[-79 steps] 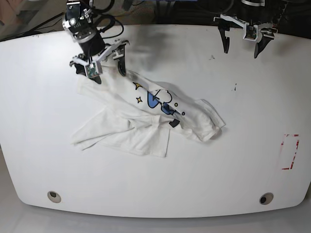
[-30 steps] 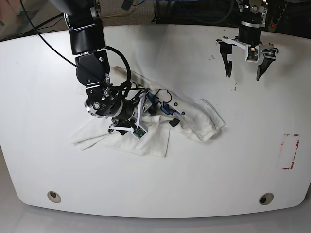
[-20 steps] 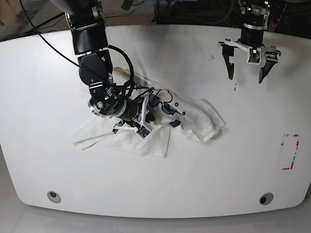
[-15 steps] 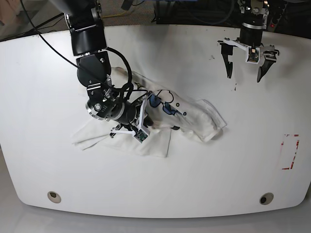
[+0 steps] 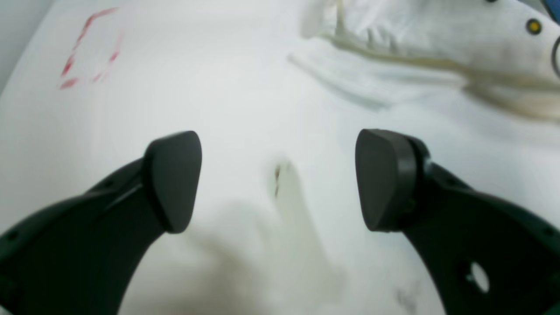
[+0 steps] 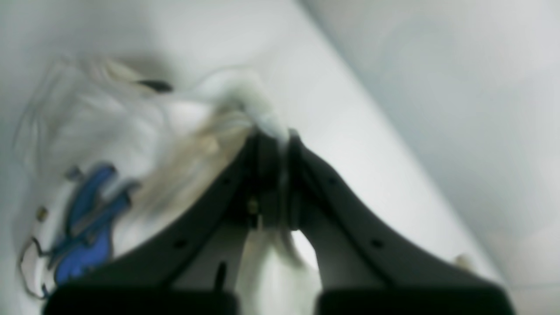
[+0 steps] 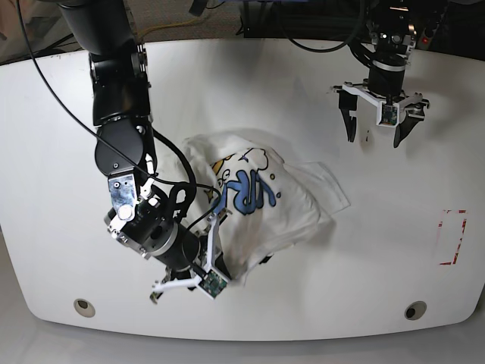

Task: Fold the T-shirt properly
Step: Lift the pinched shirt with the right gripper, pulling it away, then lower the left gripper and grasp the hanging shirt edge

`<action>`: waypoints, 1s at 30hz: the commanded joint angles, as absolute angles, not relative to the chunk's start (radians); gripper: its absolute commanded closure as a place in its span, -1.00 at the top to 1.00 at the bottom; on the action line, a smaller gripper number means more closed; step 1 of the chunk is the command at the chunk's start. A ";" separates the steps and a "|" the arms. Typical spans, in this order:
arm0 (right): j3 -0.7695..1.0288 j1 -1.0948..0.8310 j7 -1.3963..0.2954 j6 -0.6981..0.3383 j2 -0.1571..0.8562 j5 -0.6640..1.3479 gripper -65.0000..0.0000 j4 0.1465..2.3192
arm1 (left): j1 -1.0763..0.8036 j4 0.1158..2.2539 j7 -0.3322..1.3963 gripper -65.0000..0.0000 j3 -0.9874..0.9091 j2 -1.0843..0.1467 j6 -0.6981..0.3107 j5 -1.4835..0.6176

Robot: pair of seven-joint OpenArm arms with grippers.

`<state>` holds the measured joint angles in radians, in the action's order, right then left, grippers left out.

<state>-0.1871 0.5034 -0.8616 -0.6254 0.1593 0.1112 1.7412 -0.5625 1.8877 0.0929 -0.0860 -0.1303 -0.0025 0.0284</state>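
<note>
T-shirt | right gripper pinches its hem | left gripper wide, beyond it | we fear slippage, bunching

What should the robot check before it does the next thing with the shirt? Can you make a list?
1. Right gripper pinching the T-shirt: ok, jaws shut on a bunch of white cloth.
2. Left gripper free to help: ok, jaws wide open, nothing between them, above bare table.
3. Shirt spread flat: not ok, it is bunched and dragged toward the near edge, with folds around the blue print.
4. Shirt on the table: ok, all of it lies inside the table edge in the base view.
5. How many layers the right gripper holds: cannot tell, the wrist view is blurred.
6. Sleeves and collar found: cannot tell, hidden in the folds.
</note>
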 commanded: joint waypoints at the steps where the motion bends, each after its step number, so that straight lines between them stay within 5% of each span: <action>1: -0.185 0.585 -0.845 -0.619 0.183 0.127 -1.00 1.801 | -0.559 1.908 0.082 0.58 -0.090 -0.120 0.005 0.030; 30: -0.189 1.277 -1.027 -0.690 0.249 0.127 -1.00 1.952 | -0.236 1.860 0.143 0.58 0.131 -0.094 0.005 0.036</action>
<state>-0.1963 1.2266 -1.0367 -0.7017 0.2489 0.1345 1.9503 -0.2665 1.8450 0.1719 0.1337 -0.0994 -0.0002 0.0322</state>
